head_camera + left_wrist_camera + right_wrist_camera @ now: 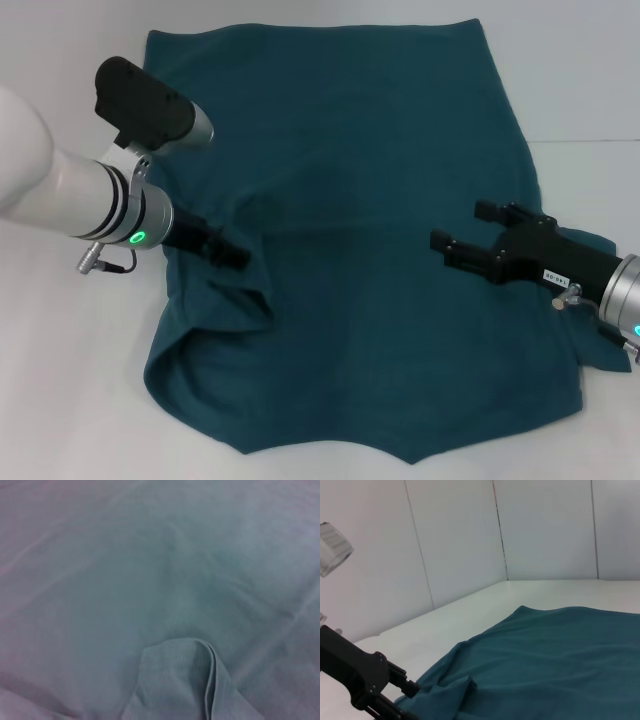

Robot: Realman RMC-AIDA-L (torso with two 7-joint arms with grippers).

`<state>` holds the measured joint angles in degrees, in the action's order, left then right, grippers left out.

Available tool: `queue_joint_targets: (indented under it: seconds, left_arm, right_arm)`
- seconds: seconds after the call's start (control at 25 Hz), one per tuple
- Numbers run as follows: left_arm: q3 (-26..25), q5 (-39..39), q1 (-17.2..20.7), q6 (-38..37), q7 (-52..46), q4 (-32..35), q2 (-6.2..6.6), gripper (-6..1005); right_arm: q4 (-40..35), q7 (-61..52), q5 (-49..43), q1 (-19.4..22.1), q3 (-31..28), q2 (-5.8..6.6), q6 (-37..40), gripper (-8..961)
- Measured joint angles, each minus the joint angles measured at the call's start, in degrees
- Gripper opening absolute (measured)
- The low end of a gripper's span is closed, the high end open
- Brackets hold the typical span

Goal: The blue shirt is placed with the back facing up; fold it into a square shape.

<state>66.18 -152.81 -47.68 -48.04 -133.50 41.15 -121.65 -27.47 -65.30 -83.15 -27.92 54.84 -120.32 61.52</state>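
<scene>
Blue shirt (380, 230) spread flat on white counter (60, 380); left tool (232, 254) pinching its folded-in left edge; right tool (462, 232) wide apart above right side.

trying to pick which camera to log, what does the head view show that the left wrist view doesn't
Only the head view shows the blue shirt's whole outline on the white table, the left tool pinching a fold of its left edge, and the right tool open above its right side.

Only the left wrist view shows the folded flap's doubled, stitched edge close up.

Both show the wrinkled teal fabric.
</scene>
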Motion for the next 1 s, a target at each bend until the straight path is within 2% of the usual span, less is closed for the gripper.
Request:
queue_joint_targets:
  seconds: [0.24, 0.44, 0.68, 0.92, 1.0]
  left_arm:
    - [0.0, 0.34, 0.1, 0.06, 1.09, -1.18, -0.24, 818]
    - [0.03, 0.41, -0.07, 0.06, 3.05, -1.98, -1.27, 816]
    - [0.0, 0.46, -0.09, 0.05, 3.39, -1.33, -1.93, 807]
    - [-0.06, 1.89, 0.18, 0.04, 3.41, 0.26, -2.28, 605]
    - [-0.09, 2.37, 0.44, 0.01, 3.56, 1.07, -2.28, 508]
  right_arm:
    - [0.0, 0.0, 0.0, -0.03, 0.0, 0.0, 0.1, 942]
    - [0.06, 0.0, 0.01, -0.03, 0.19, 0.0, 0.07, 942]
    - [0.06, 0.0, 0.01, 0.18, 0.26, 0.0, 0.01, 941]
    - [0.1, 0.0, 0.16, 0.54, 0.27, 0.0, -0.04, 941]
    - [0.11, 0.0, 0.18, 0.57, 0.27, 0.0, -0.09, 941]
